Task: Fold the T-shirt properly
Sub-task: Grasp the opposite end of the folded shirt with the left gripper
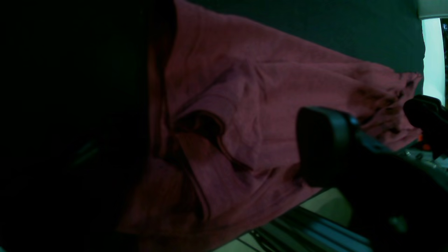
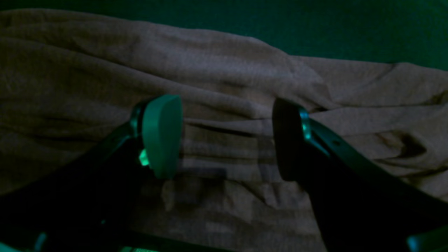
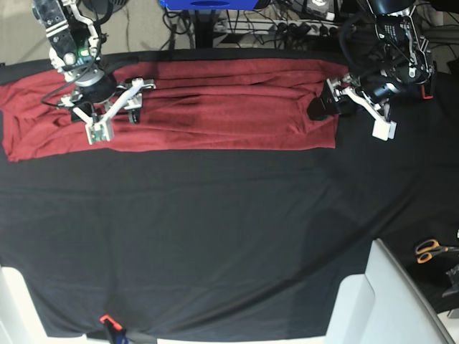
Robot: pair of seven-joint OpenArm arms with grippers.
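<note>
Nearest the camera in the base view, the black table cloth (image 3: 215, 244) lies bare across the front and middle of the table. A pair of scissors (image 3: 432, 250) with orange handles sits by the right edge, behind a pale panel (image 3: 373, 301) at the front right corner.

Farther back, the T-shirt (image 3: 215, 107) lies along the far edge as a long, wrinkled maroon band, running from the far left corner to about three quarters of the way toward the right edge.

The right gripper (image 3: 115, 107) stands over the shirt's left part, its two fingers spread wide. In the right wrist view the gripper (image 2: 227, 140) is open, with creased cloth (image 2: 224, 70) showing in the gap between the pads and nothing caught.

The left gripper (image 3: 337, 104) is at the shirt's right end, over its edge near the far right corner. In the left wrist view one dark finger (image 1: 325, 143) shows in front of the cloth (image 1: 245, 105); the other is lost in shadow, but the gripper is open and holds nothing.
</note>
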